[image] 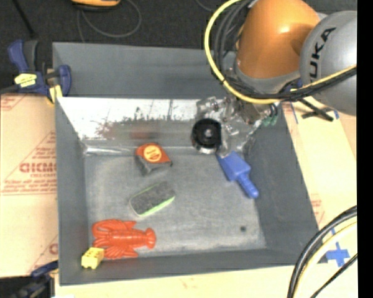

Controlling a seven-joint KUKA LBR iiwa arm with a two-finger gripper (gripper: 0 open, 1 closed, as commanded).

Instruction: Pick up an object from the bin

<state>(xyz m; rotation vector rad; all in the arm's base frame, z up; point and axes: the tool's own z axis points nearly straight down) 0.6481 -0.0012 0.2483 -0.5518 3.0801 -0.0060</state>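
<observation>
While the KUKA arm (336, 42) reaches in from the right, its wrist under a rounded orange cover (273, 36) ringed by yellow and black cables (209, 48), the jaws hang low at the far side of the grey metal bin (68, 185), to the right of an orange-and-grey tape measure (153, 156) and a little farther back than it. Whether the jaws are spread or closed cannot be told from this angle, as the metal parts at the wrist overlap one another, and nothing can be seen gripped between them. Two things lie nearest. A black round object (205, 134) sits right of the tape measure, against the foot of the back wall and just beside the jaws. A blue piece (238, 172) with a broad head and a narrow handle lies farther right of the tape measure, slanting toward the near right, and its head reaches just under the jaws. Close to the tape measure on its near side lies a grey sponge (151, 199) with a green edge, tilted on the bin floor. Nearer still than the tape measure and slightly to its left, a red toy lobster (122, 238) lies flat along the front wall. A small yellow block (92, 259) touches the lobster's left end in the near left corner, well apart from the jaws.
</observation>
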